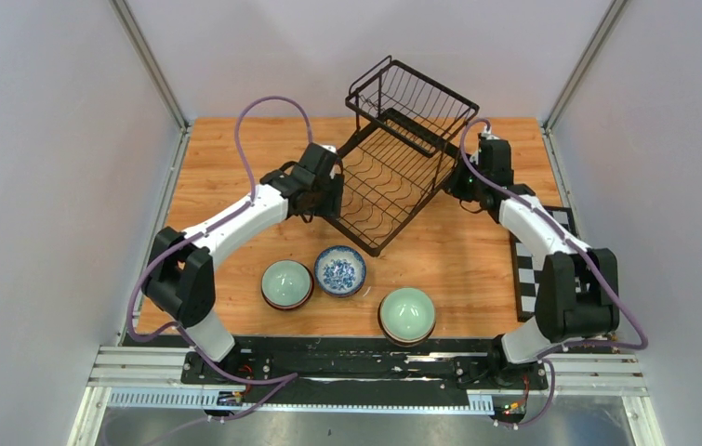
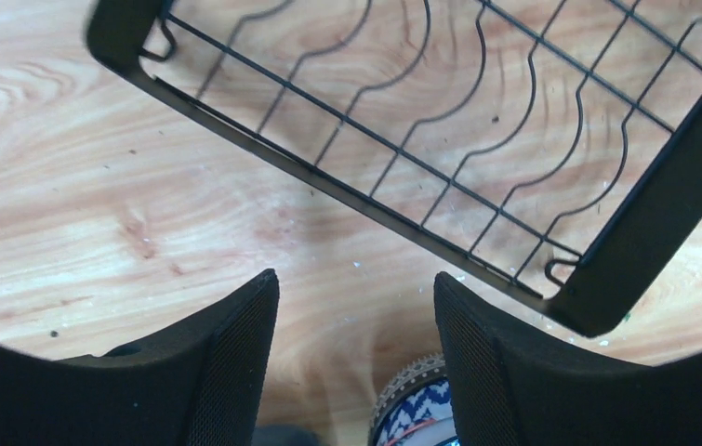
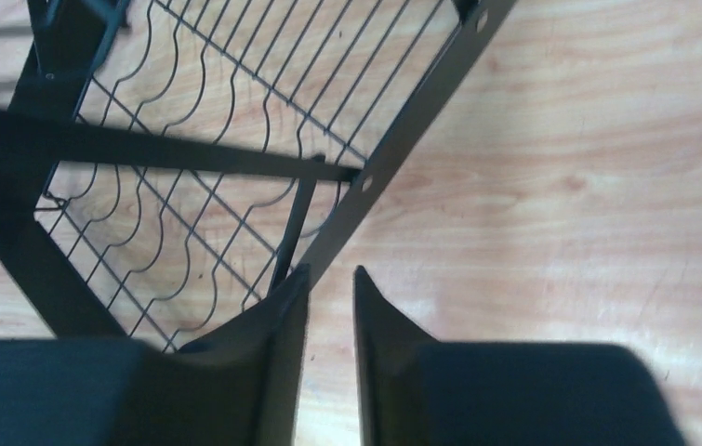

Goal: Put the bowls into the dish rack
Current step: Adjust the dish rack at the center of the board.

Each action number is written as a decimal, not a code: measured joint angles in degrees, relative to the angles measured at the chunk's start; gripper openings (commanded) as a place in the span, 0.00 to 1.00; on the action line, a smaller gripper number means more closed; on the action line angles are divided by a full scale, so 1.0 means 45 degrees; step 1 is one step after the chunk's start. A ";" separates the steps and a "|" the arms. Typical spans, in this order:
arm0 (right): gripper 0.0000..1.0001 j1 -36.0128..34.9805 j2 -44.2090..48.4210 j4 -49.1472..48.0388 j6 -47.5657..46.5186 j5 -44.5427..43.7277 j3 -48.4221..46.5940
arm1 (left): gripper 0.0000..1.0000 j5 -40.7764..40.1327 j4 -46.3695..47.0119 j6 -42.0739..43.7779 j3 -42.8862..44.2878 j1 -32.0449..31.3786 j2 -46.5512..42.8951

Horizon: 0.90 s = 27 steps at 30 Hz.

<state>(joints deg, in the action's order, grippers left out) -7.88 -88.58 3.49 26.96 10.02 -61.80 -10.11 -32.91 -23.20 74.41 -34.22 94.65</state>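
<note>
The black wire dish rack [image 1: 391,181] stands mid-table with its basket tier [image 1: 412,98] raised at the back. Three bowls sit in front of it: a celadon green one [image 1: 286,282], a blue-and-white one [image 1: 340,269] and another celadon green one [image 1: 407,313]. My left gripper [image 1: 331,193] is open and empty at the rack's left edge [image 2: 375,200]; the blue-and-white bowl's rim [image 2: 412,409] shows below its fingers. My right gripper [image 1: 466,183] is at the rack's right edge [image 3: 403,139], its fingers almost together with nothing between them.
A black-and-white checkered board [image 1: 535,269] lies at the right edge, under the right arm. Grey walls enclose the wooden table [image 1: 477,260] on three sides.
</note>
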 measured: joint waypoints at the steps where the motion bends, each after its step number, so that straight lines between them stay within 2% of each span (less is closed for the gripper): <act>1: 0.38 -0.0073 0.0359 0.0141 -0.0019 -0.0029 0.0282 | 0.66 -0.0024 -0.0039 0.0112 0.0136 0.0126 -0.0015; 3: 0.49 -0.0282 0.0913 0.0461 0.0034 -0.0102 0.0651 | 0.68 -0.0131 -0.0053 0.0345 0.0447 0.0350 -0.0015; 5: 0.56 -0.0690 0.1486 0.0831 0.0019 -0.0311 0.0913 | 0.69 -0.0418 -0.0102 0.0612 0.0835 0.0539 -0.0005; 14: 0.72 -0.2667 0.3881 0.1831 0.0253 -0.0889 0.1773 | 0.76 -0.2050 -0.0155 0.2346 0.3526 0.0991 0.1549; 21: 0.76 -0.4153 0.3827 0.2535 0.0777 -0.1637 0.1787 | 0.79 -0.2395 -0.0097 0.3604 0.4813 0.1350 0.3546; 27: 0.75 -0.5051 0.3041 0.2861 0.1379 -0.2390 0.1719 | 0.79 -0.1763 -0.0141 0.4362 0.5663 0.2098 0.4867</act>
<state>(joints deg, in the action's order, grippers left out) -30.61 -74.89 16.36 33.17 -0.73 -54.06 -18.04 -33.54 -3.57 99.90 -24.77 116.55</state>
